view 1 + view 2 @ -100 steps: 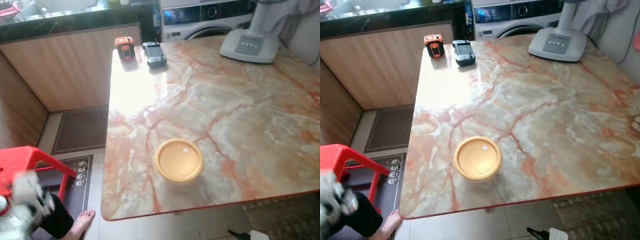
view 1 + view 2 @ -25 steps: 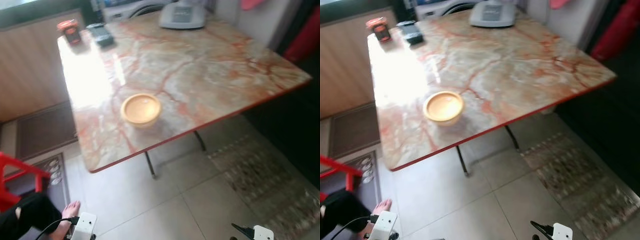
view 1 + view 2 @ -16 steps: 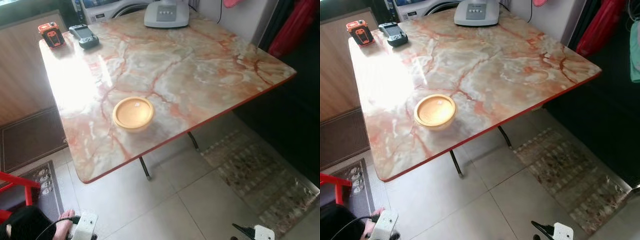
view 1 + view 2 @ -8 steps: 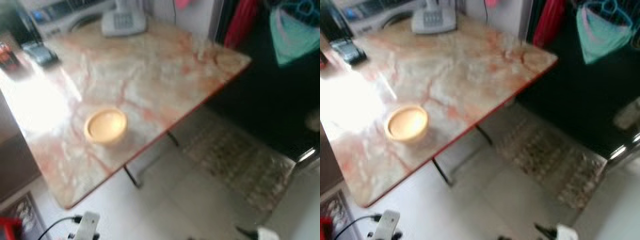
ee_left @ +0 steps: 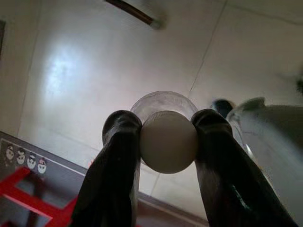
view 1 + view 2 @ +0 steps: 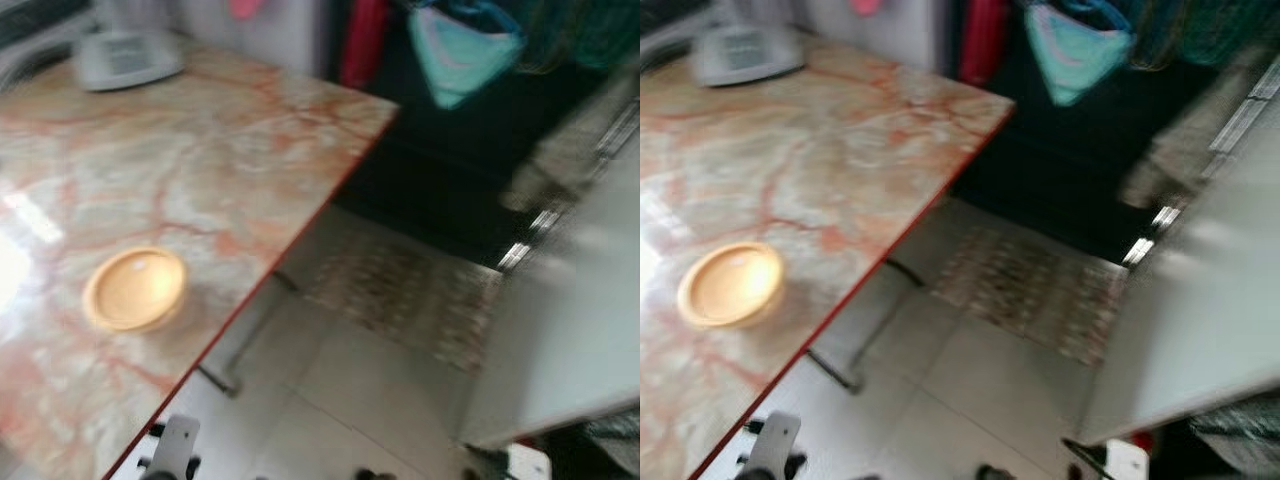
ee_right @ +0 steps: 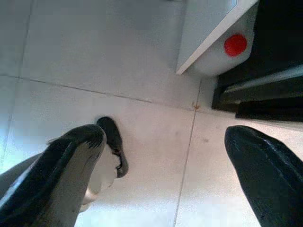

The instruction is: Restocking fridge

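Both eye views are smeared by motion blur, worst toward the right edge, and glare whitens the table (image 6: 200,150) at its left edge. The left wrist view is sharper, with a bright sheen on the floor (image 5: 71,71). The right wrist view is evenly lit and slightly soft.

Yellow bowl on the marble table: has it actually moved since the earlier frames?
No. The yellow bowl sits at the same spot by the marble table near edge; the camera turned.
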{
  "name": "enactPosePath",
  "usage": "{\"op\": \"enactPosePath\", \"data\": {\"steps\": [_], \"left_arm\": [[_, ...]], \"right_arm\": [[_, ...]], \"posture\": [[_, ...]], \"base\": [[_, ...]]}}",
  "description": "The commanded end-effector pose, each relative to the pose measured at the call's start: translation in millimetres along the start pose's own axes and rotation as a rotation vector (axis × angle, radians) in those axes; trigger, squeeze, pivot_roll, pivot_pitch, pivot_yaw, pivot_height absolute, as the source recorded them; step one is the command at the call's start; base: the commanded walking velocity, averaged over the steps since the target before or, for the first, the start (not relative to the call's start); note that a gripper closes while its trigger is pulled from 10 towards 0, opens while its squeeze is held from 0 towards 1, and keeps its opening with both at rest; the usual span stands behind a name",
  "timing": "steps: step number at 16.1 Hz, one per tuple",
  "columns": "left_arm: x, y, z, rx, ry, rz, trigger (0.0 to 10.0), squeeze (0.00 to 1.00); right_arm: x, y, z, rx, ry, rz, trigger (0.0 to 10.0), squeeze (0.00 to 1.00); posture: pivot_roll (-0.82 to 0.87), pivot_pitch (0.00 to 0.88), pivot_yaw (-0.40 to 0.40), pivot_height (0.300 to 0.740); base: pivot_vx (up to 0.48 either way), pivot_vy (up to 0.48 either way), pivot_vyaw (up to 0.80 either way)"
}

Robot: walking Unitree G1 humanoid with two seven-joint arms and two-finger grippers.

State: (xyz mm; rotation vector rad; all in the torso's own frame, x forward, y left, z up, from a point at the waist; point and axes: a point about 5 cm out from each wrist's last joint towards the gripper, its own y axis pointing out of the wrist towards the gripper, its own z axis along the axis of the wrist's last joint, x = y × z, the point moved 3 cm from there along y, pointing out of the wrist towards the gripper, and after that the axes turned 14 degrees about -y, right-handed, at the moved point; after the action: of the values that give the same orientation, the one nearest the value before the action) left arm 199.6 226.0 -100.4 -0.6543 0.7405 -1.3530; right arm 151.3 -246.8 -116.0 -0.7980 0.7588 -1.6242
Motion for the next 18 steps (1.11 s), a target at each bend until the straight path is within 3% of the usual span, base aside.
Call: {"op": "enactPosePath", "data": {"steps": [1, 7, 12, 18], "left_arm": [[-4.3, -2.6, -14.1, -0.05, -0.004, 0.015, 10.0, 0.0], [-3.9, -2.5, -13.7, -0.056, 0.017, -0.003, 10.0, 0.0], [-3.6, -2.4, -13.4, -0.057, 0.024, -0.007, 10.0, 0.0], [-4.8, -2.5, -15.5, -0.073, 0.019, 0.009, 10.0, 0.0]], "right_arm": [[3.2, -3.0, -12.4, -0.038, -0.001, -0.007, 10.0, 0.0], [3.0, -3.0, -11.2, -0.024, 0.013, -0.014, 10.0, 0.0], [3.3, -3.0, -11.3, -0.025, 0.014, -0.014, 10.0, 0.0], [3.6, -3.0, -12.2, -0.036, -0.006, -0.009, 10.0, 0.0]], "posture": [[0.13, 0.172, 0.055, 0.74], [0.13, 0.177, 0.057, 0.74], [0.13, 0.178, 0.057, 0.74], [0.13, 0.182, 0.053, 0.74]], "base": [[0.0, 0.0, -0.57], [0.0, 0.0, 0.0], [0.0, -0.317, 0.0], [0.0, -0.089, -0.59]]}}
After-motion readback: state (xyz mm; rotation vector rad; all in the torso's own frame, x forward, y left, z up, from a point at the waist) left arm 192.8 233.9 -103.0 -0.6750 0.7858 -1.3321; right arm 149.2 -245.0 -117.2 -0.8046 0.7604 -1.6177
